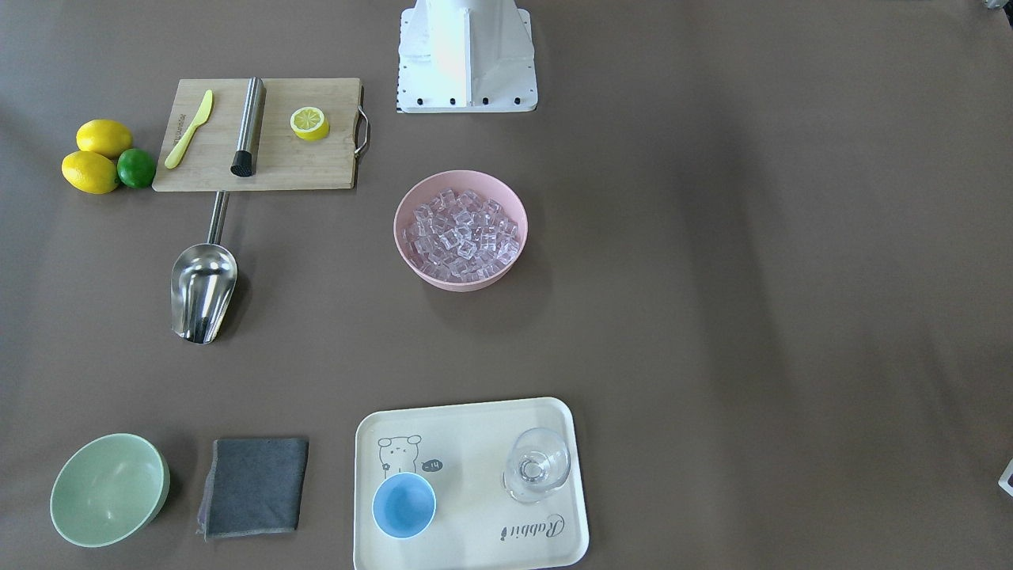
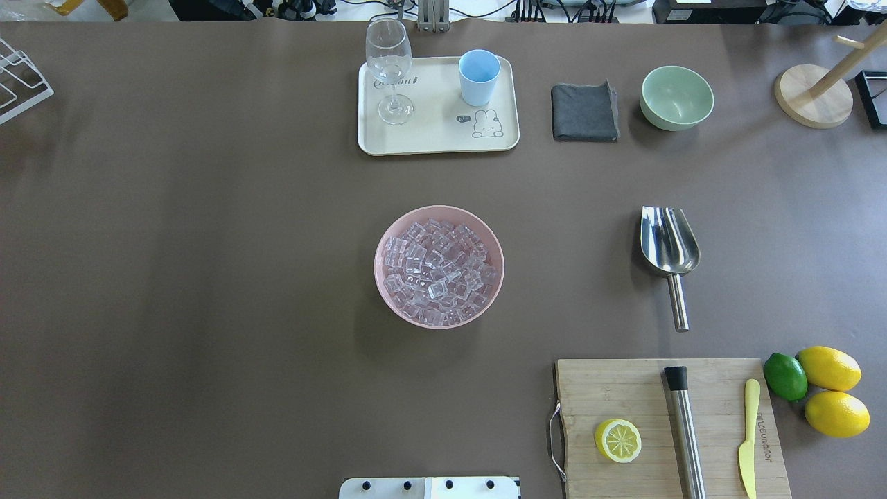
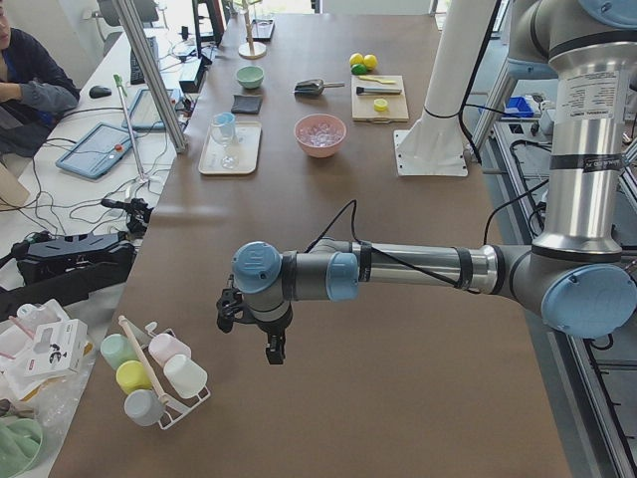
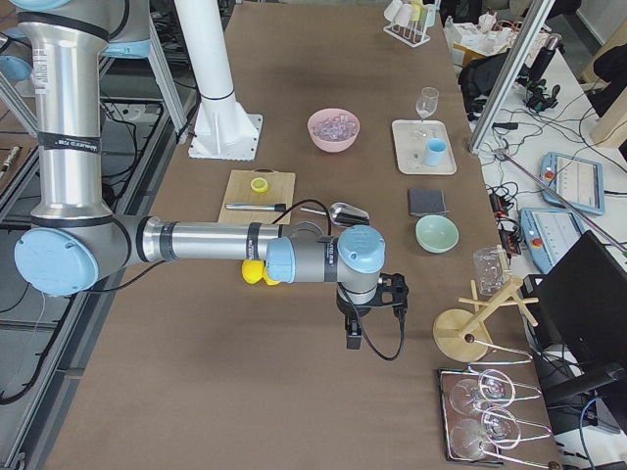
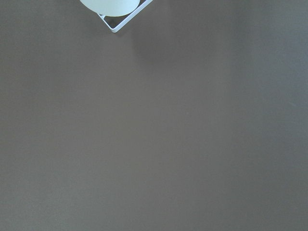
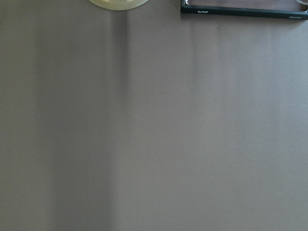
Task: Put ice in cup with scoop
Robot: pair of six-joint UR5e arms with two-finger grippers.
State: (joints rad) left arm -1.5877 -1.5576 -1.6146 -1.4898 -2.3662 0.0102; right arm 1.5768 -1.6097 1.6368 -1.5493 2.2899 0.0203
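Note:
The ice [image 2: 438, 267] fills a pink bowl [image 2: 380, 267] at the table's middle. The light-blue cup [image 2: 479, 76] stands empty on a cream tray [image 2: 433, 132] at the far edge. The steel scoop [image 2: 667, 242] lies on the table right of the bowl, with its handle toward the robot. My left gripper [image 3: 274, 349] hangs over bare table at the left end, seen only in the exterior left view. My right gripper [image 4: 354, 338] hangs over the right end, seen only in the exterior right view. I cannot tell whether either is open or shut.
A wine glass [image 2: 388, 69] shares the tray. A grey cloth [image 2: 584, 112] and a pale green bowl [image 2: 676, 97] sit to its right. A cutting board [image 2: 644, 402] holds a lemon half, a steel cylinder [image 2: 684, 430] and a yellow knife. Lemons and a lime [image 2: 831, 388] lie beside it.

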